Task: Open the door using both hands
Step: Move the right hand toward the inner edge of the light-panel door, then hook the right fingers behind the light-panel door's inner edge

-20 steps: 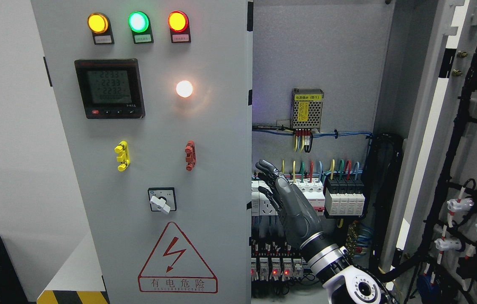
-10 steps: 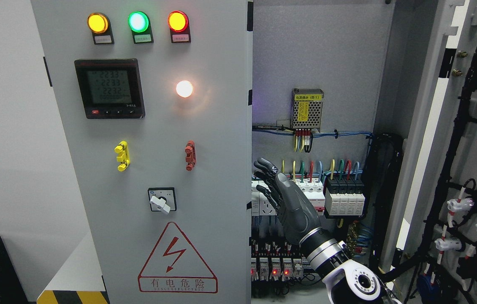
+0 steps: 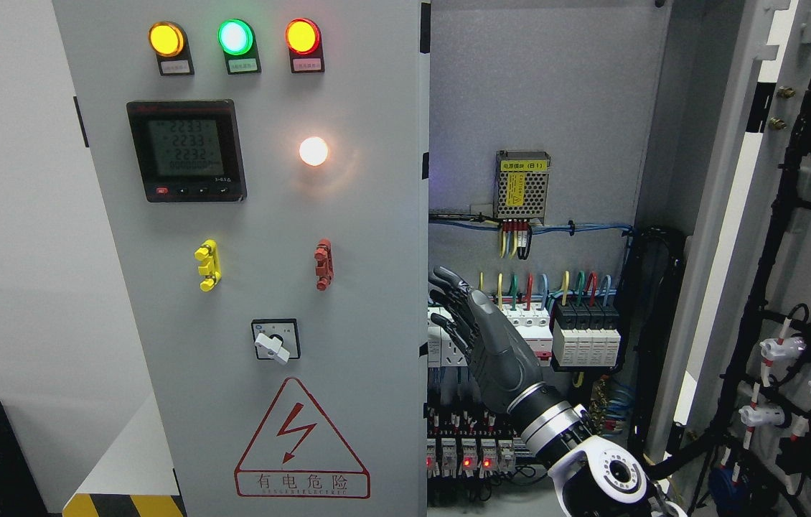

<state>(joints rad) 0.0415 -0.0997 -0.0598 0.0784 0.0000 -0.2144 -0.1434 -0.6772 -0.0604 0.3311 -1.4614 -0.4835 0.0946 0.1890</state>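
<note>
Grey cabinet steel fills the scene. Nearest, the right hand (image 3: pixel 495 345) rises from the lower right, its fingers (image 3: pixel 448 286) extended and loosely spread, gripping nothing. Just left of the fingertips runs the edge of the closed left door (image 3: pixel 377 215). Behind them sit breakers (image 3: pixel 585 337); well right hangs the open right door (image 3: pixel 807 287).

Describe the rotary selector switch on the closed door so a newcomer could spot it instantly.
On the grey cabinet door filling the picture's left half, look below the yellow and red handles. The rotary selector switch sits just above the red lightning warning triangle: the only black square plate with a white knob.
</note>
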